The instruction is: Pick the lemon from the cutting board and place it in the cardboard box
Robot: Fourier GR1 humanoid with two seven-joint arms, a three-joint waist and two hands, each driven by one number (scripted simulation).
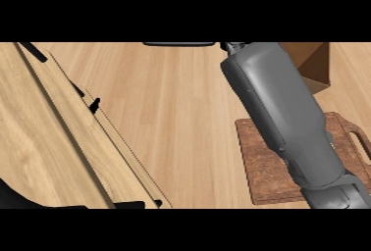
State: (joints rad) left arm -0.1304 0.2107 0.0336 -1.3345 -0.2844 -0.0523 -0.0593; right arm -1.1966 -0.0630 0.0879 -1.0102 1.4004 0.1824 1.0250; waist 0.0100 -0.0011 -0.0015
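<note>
1. Planks (43, 137): pale wood strips at the far left, running on a slant from the upper left down to the lower middle, with dark seams between them.

2. Black shape (9, 196): lower left corner, cut by the edge. What it is cannot be told.

3. Counter (167, 112): warm wood grain, filling the middle of the view.

4. Dark bar (179, 44): flat and narrow, lying at the top edge, just left of the arm's far end. Only a sliver shows.

5. Right arm (282, 112): grey forearm, entering at the lower right corner and stretched up and leftward to the top edge. It passes over the board and beside the box's left side.

6. Right hand (232, 47): only a small dark part shows at the arm's far end, cut by the top edge. Whether it is open or closed, and whether it holds anything, cannot be told.

7. Board (264, 166): dark brown, mottled wood, lying flat on the counter at the right. A handle slot shows at its right edge. The arm hides its middle.

8. Box (311, 61): brown cardboard, upper right, beyond the board and close to it. The arm covers its left part, and a shaded inner wall shows.

9. Lemon: its place cannot be told. It may be hidden by the arm or the hand.
</note>
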